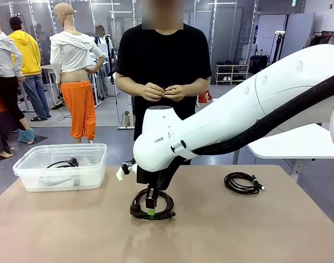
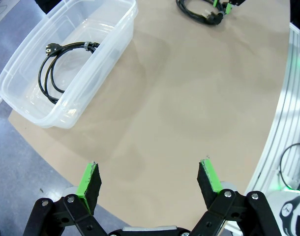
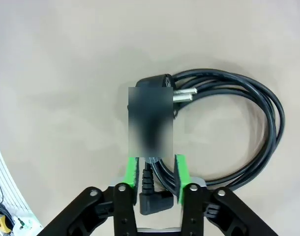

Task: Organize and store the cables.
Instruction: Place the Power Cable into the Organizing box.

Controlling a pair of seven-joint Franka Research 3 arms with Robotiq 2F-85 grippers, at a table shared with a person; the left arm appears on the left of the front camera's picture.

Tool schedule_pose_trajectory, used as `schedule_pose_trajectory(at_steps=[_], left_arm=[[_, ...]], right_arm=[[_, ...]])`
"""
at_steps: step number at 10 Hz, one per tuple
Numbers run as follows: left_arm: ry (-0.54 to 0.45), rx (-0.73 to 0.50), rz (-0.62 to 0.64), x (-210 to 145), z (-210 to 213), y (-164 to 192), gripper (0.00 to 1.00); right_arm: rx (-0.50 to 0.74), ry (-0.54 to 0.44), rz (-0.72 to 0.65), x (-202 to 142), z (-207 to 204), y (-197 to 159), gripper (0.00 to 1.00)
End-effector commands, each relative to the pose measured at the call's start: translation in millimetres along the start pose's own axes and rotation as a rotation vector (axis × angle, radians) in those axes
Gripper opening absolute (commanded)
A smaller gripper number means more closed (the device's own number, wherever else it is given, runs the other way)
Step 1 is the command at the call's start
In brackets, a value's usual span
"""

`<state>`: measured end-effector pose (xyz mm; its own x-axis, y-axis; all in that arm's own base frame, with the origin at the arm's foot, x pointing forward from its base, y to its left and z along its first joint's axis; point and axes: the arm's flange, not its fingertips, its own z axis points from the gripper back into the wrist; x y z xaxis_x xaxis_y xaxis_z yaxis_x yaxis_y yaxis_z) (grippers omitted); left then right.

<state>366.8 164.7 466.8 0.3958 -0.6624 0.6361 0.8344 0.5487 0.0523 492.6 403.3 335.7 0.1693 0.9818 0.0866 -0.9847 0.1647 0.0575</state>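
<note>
Front view: a person (image 1: 161, 55) in a black top stands at the far side of a brown table (image 1: 238, 235), hands together at the chest. The right arm reaches across to the middle of the table, and the right gripper (image 1: 151, 211) points straight down into the middle cable (image 1: 168, 204), a black coil lying flat near the table's front. A second coil, the right-hand cable (image 1: 242, 191), lies flat well apart to the right. At the left stands a clear plastic bin (image 1: 57, 178) with the binned cable (image 1: 62, 163) resting inside it.

Left wrist view: the left gripper (image 2: 149, 179) hangs above bare table with its jaws spread wide and nothing between them. The bin sits at upper left with the binned cable (image 2: 71, 47) coiled on its floor. The middle cable (image 2: 194, 11) lies at the top edge, with green pads beside it.

Right wrist view: the right gripper (image 3: 156, 172) straddles several strands of the middle cable (image 3: 268, 103) and a small angled plug (image 3: 152, 202). The pads stand close on either side, but they are opening and do not pinch the strands. The coil lies on the table, and its pronged plug (image 3: 182, 94) points right
</note>
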Motion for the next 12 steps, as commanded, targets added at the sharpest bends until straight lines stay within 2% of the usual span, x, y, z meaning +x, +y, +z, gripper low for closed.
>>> schedule_pose_trajectory(at_steps=[1,2,3,4,6,10,12], left_arm=[[-0.019,0.013,-0.017,-2,-1,0,1.0],[-0.019,0.013,-0.017,-2,-1,0,1.0],[0.0,0.0,0.0,0,0,0,1.0],[0.001,0.023,-0.047,5,15,-11,1.0],[0.013,-0.001,-0.113,28,20,-32,1.0],[0.046,-0.075,-0.233,99,15,-81,1.0],[0.073,-0.125,-0.333,142,-2,-114,1.0]], right_arm=[[-0.003,-0.008,-0.036,-11,1,2,0.93],[-0.008,-0.015,-0.038,-14,3,0,1.0],[-0.01,-0.033,-0.041,-18,10,-1,1.0],[-0.018,-0.05,-0.048,-22,18,-3,1.0],[-0.026,-0.082,-0.044,-45,42,-6,1.0],[-0.101,-0.209,-0.012,-156,119,10,1.0],[-0.006,-0.359,-0.005,-247,145,15,1.0]])
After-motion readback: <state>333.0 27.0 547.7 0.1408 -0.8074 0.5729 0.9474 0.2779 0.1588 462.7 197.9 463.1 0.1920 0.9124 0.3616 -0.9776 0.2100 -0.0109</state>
